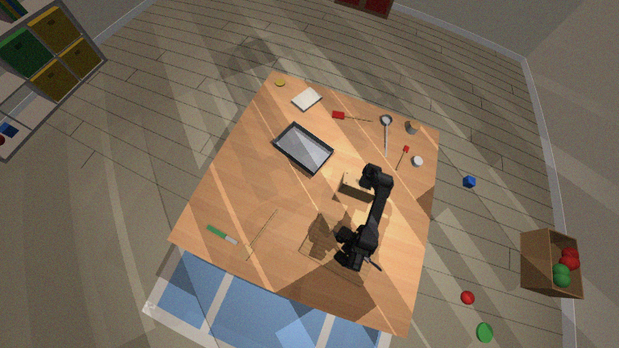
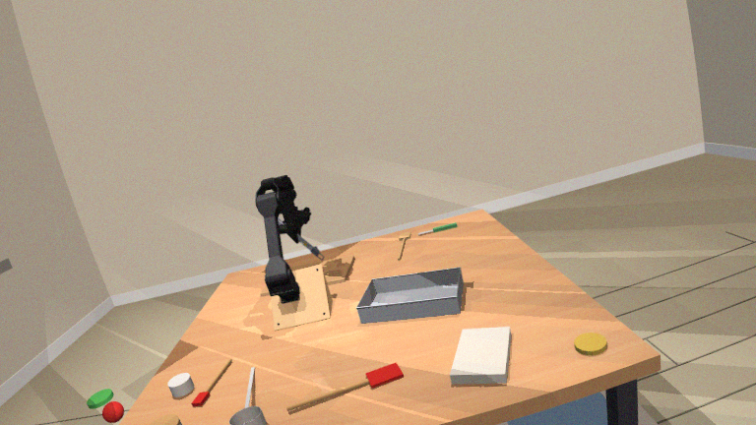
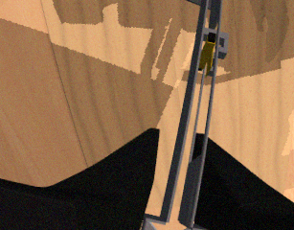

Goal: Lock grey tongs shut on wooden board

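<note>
The grey tongs (image 2: 309, 246) (image 1: 373, 263) are held above the table, slanting, with one end lower in the exterior view. In the wrist view, their two long arms run close together with a narrow gap, and a yellow piece (image 3: 207, 56) sits in a grey bracket between them. I cannot tell whether the lock is engaged. My gripper (image 3: 175, 141) is shut on the tongs, with a black finger on either side. The wooden board (image 1: 308, 249) (image 3: 113, 96) lies below. The arm hides part of it. The roasting tin (image 1: 292, 159) (image 2: 412, 310) stands away from the gripper with no tongs across it.
A light wooden angled block (image 2: 312, 309) stands by the arm's base. A green-handled tool (image 1: 215, 231) (image 2: 444, 227) and a thin wooden tool (image 1: 262, 234) (image 2: 402, 248) lie beyond the board. A white block (image 2: 481, 350), a red-ended brush (image 2: 384, 375) and a ladle (image 1: 386, 136) lie elsewhere.
</note>
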